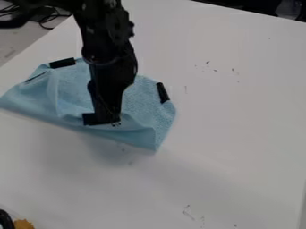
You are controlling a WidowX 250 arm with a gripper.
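Landmark: the light blue cloth (71, 91). The cloth is lying rumpled on the white table (227, 112), in the left half of the view. Its long axis is running from the left corner toward the lower right corner, and its near edge is sloping down to the right along the same line. A fold is standing up in its left part, and a soft shadow is falling on the table just below its near edge.

Gripper position: the black gripper (106, 120) is hanging over the cloth, with its tip meeting or nearly meeting the material close to the middle of the near edge. The bulk of the cloth is lying behind the tip and to both sides of it; only a narrow margin is showing in front. The single black arm (110, 62) is crossing above the far edge of the cloth and is hiding part of its middle.

Gripper state: whether the gripper is spread, pressed together or pinching material cannot be told.

Attached or adjacent parts: one black strip (62, 63) is lying at the far edge of the cloth, left of the arm. A second black strip (163, 92) is lying at the right edge. Small dark marks (207, 62) are showing on the table, to the right of the cloth and farther back. An orange-brown thing (24, 224) is showing well below the cloth, at the lower left corner of the view.
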